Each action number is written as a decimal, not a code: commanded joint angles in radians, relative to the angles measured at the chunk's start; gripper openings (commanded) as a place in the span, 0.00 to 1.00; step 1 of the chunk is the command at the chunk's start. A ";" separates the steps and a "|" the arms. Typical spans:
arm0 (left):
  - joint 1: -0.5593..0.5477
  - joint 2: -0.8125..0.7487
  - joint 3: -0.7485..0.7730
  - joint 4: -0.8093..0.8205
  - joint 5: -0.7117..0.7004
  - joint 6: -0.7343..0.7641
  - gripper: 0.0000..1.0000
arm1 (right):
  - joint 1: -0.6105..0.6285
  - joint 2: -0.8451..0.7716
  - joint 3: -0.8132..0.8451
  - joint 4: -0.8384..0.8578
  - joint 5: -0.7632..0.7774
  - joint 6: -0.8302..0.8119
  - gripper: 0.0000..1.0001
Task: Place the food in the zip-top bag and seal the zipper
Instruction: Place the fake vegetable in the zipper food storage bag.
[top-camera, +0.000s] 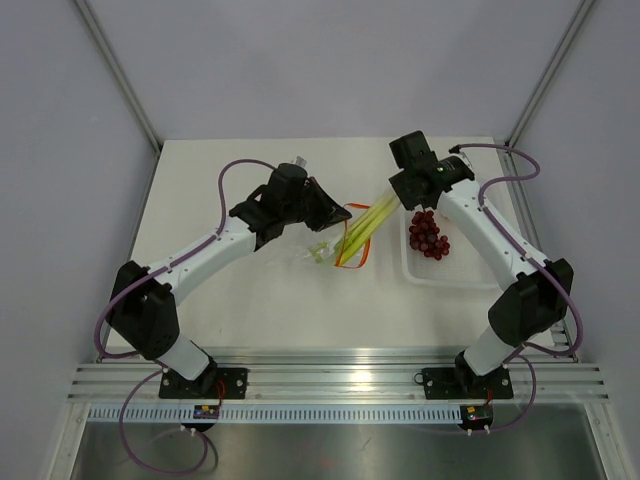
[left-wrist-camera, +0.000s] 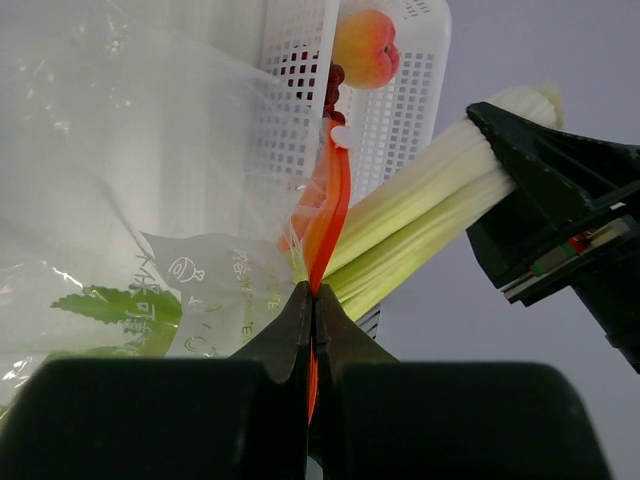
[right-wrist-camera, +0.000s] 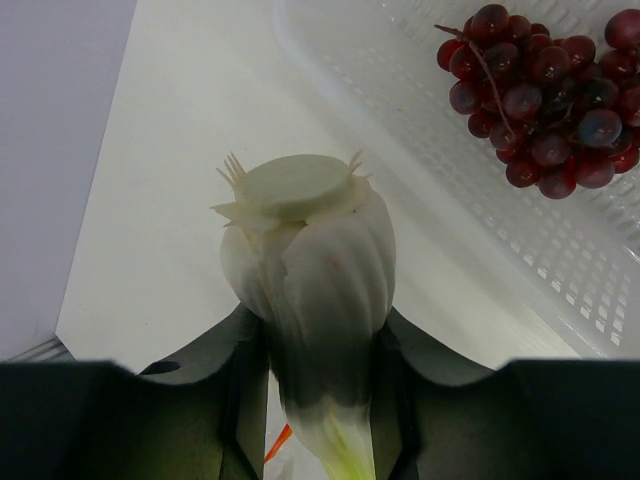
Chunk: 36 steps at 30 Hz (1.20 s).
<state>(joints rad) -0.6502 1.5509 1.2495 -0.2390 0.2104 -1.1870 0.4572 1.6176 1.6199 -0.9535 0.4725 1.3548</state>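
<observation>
Left gripper pinches zipper; right gripper clamps vegetable stalks; grapes lie in perforated tray, right

1. The gap between the left claw, clamped on the zipper, and the right claw is crossed by the gripped vegetable stalks.
2. The tray is partly filled by grapes.
3. Bare table is left towards the arm bases.

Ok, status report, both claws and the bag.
Left claw shut on zipper. Right claw shut on vegetable stalks, tips inside bag. Grapes, peach in tray.
</observation>
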 joint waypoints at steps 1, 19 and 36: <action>-0.008 -0.005 0.024 0.073 0.021 0.003 0.00 | 0.001 0.013 0.003 0.053 -0.049 -0.046 0.00; -0.006 -0.034 -0.004 0.081 0.040 -0.020 0.00 | -0.040 -0.188 -0.129 0.035 0.083 0.219 0.00; -0.009 -0.020 -0.022 0.116 0.130 -0.032 0.00 | -0.040 -0.067 -0.232 0.223 -0.057 0.073 0.00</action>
<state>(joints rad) -0.6540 1.5509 1.2278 -0.2058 0.2874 -1.2060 0.4187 1.5520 1.3945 -0.7952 0.4267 1.4521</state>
